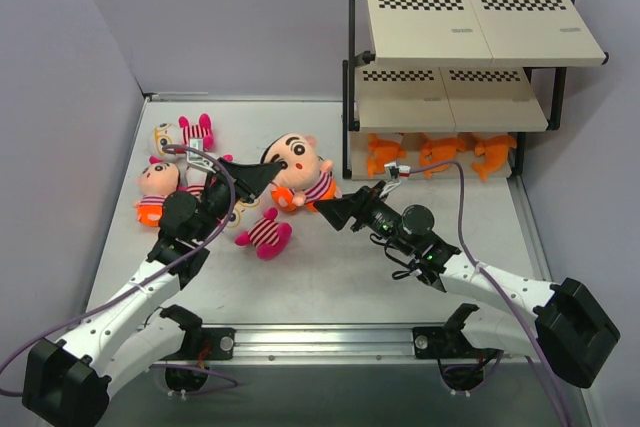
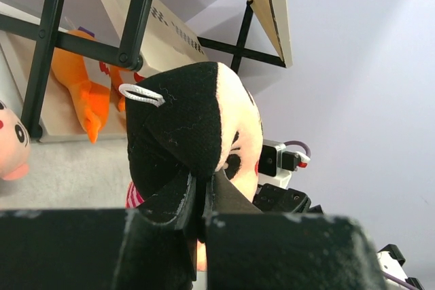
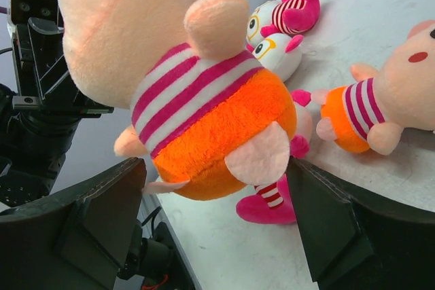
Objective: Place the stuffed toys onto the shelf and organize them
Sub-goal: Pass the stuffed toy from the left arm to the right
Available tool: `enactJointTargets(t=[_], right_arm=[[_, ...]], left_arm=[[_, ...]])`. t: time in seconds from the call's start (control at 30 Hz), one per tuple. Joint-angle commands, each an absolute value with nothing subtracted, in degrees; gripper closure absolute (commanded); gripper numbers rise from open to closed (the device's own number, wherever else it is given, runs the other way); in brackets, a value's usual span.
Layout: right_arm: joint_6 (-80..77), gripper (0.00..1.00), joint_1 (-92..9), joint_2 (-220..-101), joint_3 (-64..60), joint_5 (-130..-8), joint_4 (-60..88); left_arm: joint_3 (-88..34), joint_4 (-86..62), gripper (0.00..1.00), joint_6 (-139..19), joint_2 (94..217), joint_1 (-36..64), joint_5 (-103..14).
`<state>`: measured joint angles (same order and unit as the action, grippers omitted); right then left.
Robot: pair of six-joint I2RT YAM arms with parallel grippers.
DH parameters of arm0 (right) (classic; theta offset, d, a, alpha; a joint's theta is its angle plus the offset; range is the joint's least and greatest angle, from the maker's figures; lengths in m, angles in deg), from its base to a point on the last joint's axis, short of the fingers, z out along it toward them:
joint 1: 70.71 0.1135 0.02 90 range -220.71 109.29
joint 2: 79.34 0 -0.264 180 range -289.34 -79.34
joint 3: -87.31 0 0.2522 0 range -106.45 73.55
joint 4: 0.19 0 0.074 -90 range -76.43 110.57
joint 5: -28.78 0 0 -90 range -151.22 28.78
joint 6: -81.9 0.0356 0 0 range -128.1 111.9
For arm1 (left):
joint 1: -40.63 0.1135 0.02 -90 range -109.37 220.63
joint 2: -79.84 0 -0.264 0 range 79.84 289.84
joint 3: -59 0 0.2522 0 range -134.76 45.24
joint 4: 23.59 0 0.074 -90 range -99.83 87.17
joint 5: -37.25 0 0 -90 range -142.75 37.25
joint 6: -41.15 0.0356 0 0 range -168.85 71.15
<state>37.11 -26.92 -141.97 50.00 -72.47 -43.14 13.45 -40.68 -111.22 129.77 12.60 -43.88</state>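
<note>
My left gripper [image 1: 256, 179] is shut on the black hair of a peach-headed striped doll [image 1: 300, 172] and holds it off the table. In the left wrist view the jaws [image 2: 200, 195] pinch the hair of the doll [image 2: 204, 113]. My right gripper [image 1: 338, 212] is open, and the doll's orange body [image 3: 211, 120] hangs between and just above its fingers [image 3: 326, 215]. Three orange sharks [image 1: 438, 154] lie on the bottom board of the shelf [image 1: 450, 97]. A second doll [image 1: 155, 190] and pink-limbed glasses toys [image 1: 195, 132] [image 1: 265, 234] lie on the table at left.
The shelf's black frame post [image 1: 352, 77] stands just right of the held doll. The shelf's middle and top boards carry no toys. The purple side walls [image 1: 60, 97] close in the table [image 1: 330, 277]. Another peach face [image 2: 10, 147] shows at the left edge of the left wrist view.
</note>
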Motion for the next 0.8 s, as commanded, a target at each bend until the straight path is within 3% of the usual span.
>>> enactJointTargets(t=[0.0,0.27,0.37,0.5,0.6,0.77], right_arm=[[36.9,0.14,-27.3,-140.9,48.9,-71.0,-45.5],[36.5,0.20,-27.3,-140.9,47.9,-70.5,-45.3],[36.5,0.32,-27.3,-140.9,47.8,-70.6,-45.4],[36.1,0.57,-27.2,-140.5,47.9,-70.5,-45.1],[34.8,0.75,-27.3,-138.8,47.8,-69.2,-41.9],[32.1,0.98,-27.7,-134.7,47.0,-67.3,-35.1]], left_arm=[[13.9,-46.4,0.97,-112.3,129.7,12.5,-42.4],[16.1,-48.5,0.97,-113.7,130.4,11.6,-41.6],[16.0,-48.4,0.96,-113.3,130.8,11.5,-40.9],[16.6,-48.6,0.96,-113.3,130.7,11.4,-41.0],[16.2,-47.6,0.88,-112.4,130.6,11.4,-41.1],[15.4,-43.6,0.59,-109.5,129.2,11.5,-42.1]])
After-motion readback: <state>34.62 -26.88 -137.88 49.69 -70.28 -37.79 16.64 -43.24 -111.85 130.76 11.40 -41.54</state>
